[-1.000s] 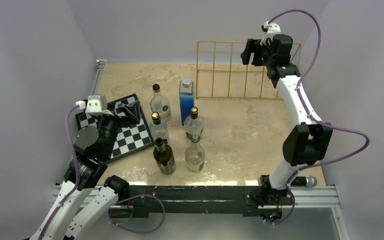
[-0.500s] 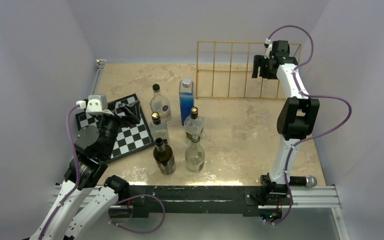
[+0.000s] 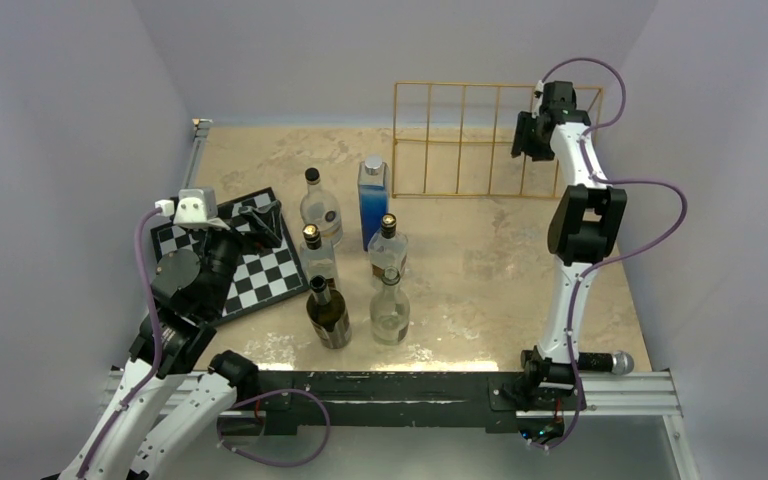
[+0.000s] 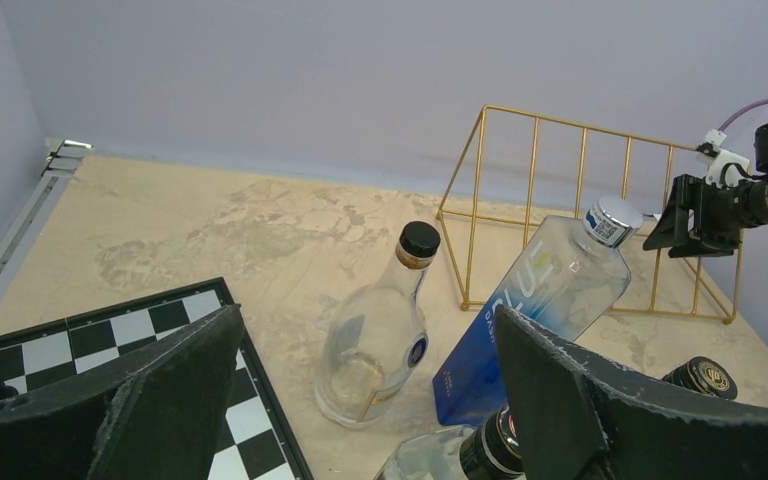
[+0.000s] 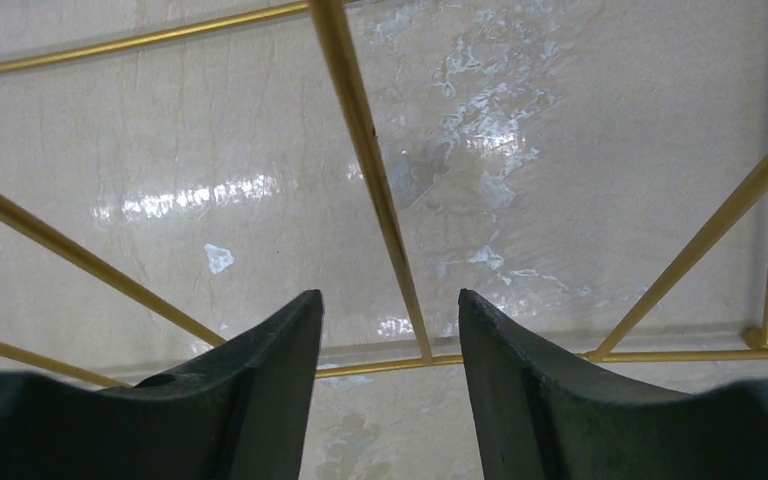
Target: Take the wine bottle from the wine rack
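Note:
The wine rack is a gold wire frame that stands at the back right of the table; I see no bottle on it. A dark wine bottle stands upright on the table among several clear bottles. My right gripper hangs at the rack's right end, open. In the right wrist view its fingers straddle one thin gold rod without touching it. My left gripper is open above the checkerboard and holds nothing; in its wrist view the gripper frames a clear bottle.
A black-and-white checkerboard lies at the left. A blue square bottle and several clear bottles cluster mid-table. Purple walls close in on three sides. A microphone lies by the right arm's base.
My right arm has stretched farther back and brought the gripper down against the rack's right end. Its jaws have narrowed. The left arm and the bottles have not moved.

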